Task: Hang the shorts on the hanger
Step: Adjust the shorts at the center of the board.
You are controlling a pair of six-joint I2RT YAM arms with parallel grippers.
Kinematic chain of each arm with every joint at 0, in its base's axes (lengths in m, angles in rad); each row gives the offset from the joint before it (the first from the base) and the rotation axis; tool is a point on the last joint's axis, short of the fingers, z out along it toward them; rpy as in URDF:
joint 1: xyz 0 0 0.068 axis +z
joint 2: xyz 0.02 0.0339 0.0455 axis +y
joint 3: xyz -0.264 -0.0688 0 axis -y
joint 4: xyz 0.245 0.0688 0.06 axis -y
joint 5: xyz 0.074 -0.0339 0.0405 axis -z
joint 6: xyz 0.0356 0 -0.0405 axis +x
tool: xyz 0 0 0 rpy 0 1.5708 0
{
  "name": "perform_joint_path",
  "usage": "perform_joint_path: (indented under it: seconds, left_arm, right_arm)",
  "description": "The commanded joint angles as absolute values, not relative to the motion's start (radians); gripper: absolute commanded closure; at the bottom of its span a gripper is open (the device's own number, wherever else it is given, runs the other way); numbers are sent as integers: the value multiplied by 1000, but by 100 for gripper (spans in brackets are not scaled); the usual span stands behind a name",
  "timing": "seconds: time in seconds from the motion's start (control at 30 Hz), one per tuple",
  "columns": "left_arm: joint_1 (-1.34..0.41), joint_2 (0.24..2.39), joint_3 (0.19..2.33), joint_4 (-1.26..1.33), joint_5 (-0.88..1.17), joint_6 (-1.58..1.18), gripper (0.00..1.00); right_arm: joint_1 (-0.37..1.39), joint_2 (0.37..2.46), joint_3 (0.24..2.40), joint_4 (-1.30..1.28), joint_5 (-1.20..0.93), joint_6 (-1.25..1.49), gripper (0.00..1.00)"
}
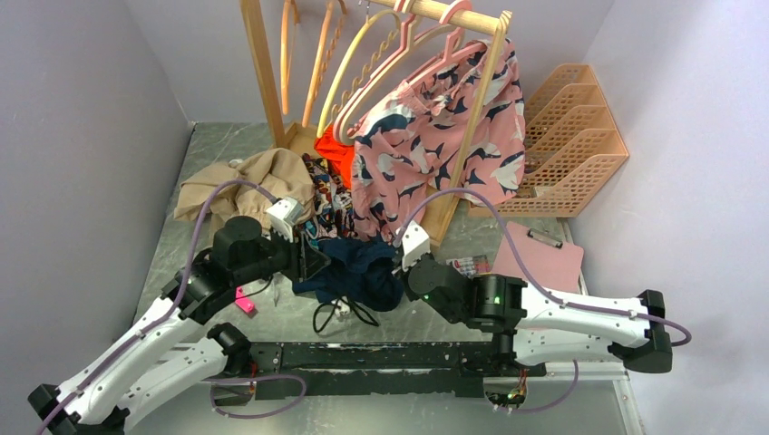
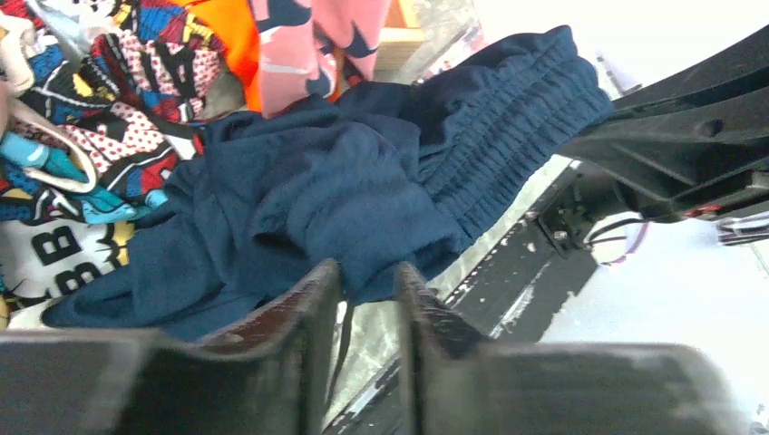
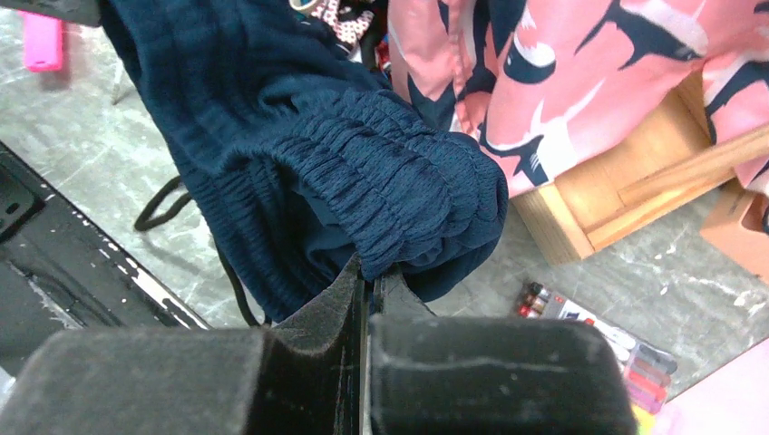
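Dark navy shorts, crumpled heap, elastic waistband bunched, drawstring dangling

Both arms reach in from their bases toward the middle. My left arm angles up and to the right, and the left gripper has a narrow gap between its fingers, clamping nothing. My right arm stretches low to the left, with the right gripper pinched tight on the shorts at the waistband.
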State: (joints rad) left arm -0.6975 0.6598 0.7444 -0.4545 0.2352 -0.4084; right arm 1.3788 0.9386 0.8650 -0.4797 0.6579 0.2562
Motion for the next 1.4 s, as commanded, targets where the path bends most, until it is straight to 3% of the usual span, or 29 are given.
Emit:
perform_joint_path:
  seconds: [0.0, 0.13, 0.17, 0.2, 0.33, 0.5, 0.77, 1.1, 1.37]
  left_arm:
    - [-701, 682, 735, -450, 166, -397, 58]
    - [-702, 692, 736, -456, 183, -379, 32]
    - [-702, 687, 739, -456, 192, -378, 19]
    - [-702, 682, 744, -458, 204, -339, 12]
    - [-703, 674, 772, -470, 278, -251, 5]
    - [-704, 715, 773, -449, 369, -170, 0]
    - [-761, 798, 749, -411, 240, -146, 0]
    - [-989, 1024, 839, -419, -83, -88, 0]
    - [-1031, 1105, 850, -413, -317, -91, 4]
  right_arm:
    - [1324, 901, 832, -413, 613, 322, 100]
    - [1309, 908, 818, -411, 592, 324, 100]
    - [1307, 907, 818, -414, 589, 320, 100]
    - [1306, 907, 818, -417, 586, 317, 100]
    - [1285, 909, 823, -420, 558, 300, 100]
    - [1172, 929, 822, -411, 459, 311, 100]
    - [963, 939, 769, -373, 254, 341, 100]
    - [922, 952, 768, -353, 173, 342, 100]
    - [917, 923, 768, -370, 153, 351, 100]
